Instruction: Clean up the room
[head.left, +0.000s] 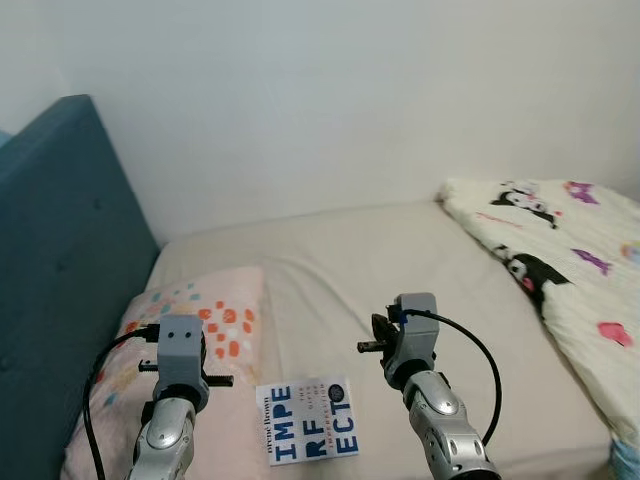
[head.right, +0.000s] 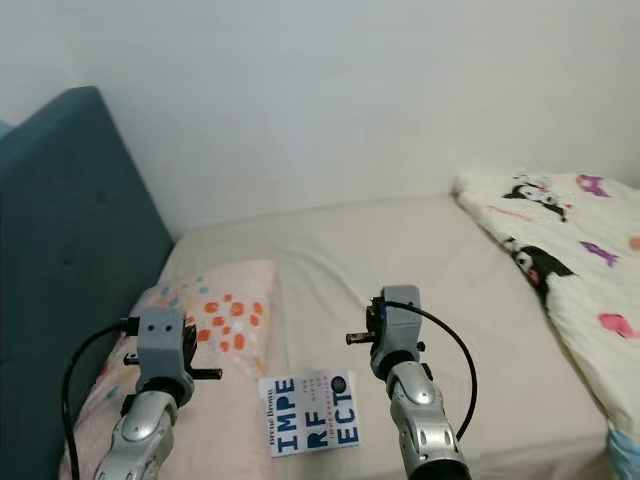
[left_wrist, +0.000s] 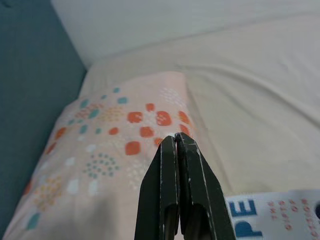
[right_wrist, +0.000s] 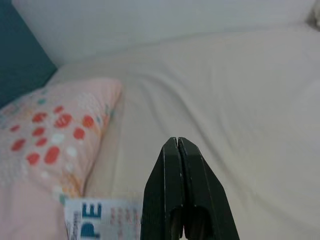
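**While our arms hang over the bed, the book waits between them**

We hold both arms out above the bed (head.left: 400, 260). Our left gripper (left_wrist: 176, 142) has its two black fingers pressed together, and it holds nothing. Our right gripper (right_wrist: 177, 145) is pressed together too, with nothing in it. A white book (head.left: 309, 419) with big blue letters lies flat on the sheet, between our two arms and low in front of us. Its left edge is just beside the spotty pink pillow (head.left: 195, 330). A cartoon blanket (head.left: 560, 260) lies on our right, well apart from the book.
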